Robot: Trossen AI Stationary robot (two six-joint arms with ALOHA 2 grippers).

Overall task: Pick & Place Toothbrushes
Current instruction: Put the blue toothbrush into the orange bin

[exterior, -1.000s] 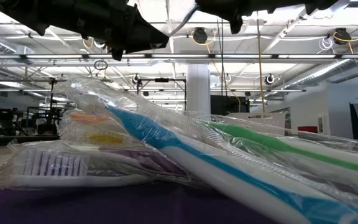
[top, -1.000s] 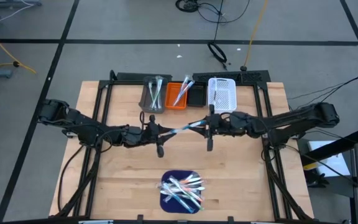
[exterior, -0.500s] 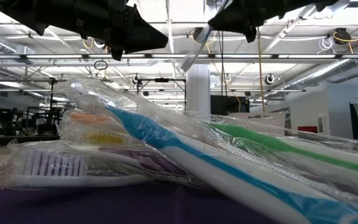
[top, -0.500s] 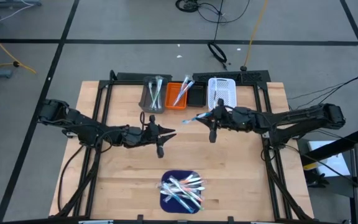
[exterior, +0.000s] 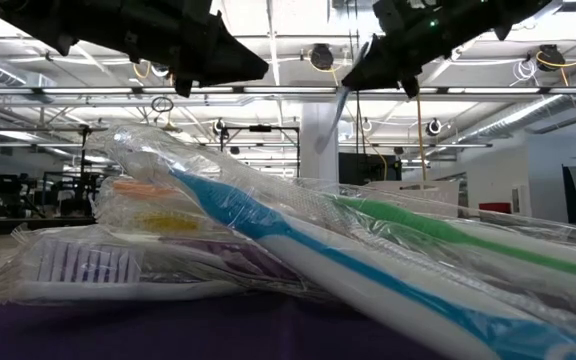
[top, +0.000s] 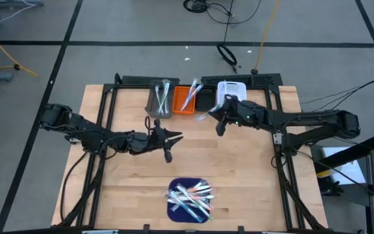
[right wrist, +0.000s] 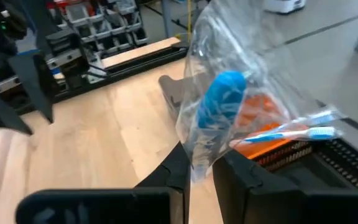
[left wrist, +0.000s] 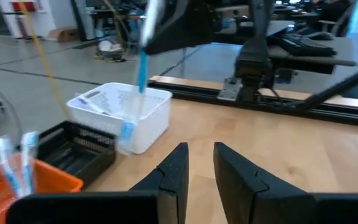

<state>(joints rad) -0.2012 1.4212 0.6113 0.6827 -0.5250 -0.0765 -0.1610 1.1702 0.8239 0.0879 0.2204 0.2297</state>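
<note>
One wrapped toothbrush (right wrist: pixel 219 112), blue-handled, is clamped between the fingers of the right gripper (top: pixel 218 118), held above the surface just short of the white bin (top: pixel 232 97) and black bin (top: pixel 204 100). Left gripper (top: pixel 174 137) hangs nearby over bare wood, fingers slightly apart, nothing between them. More toothbrushes (top: pixel 190 198) lie piled on the blue mat (top: pixel 174 208), well away from both grippers.

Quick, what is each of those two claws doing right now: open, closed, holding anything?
Left gripper: open a little, holding nothing, over the table's middle.
Right gripper: shut on a wrapped blue toothbrush, near the bins.
</note>
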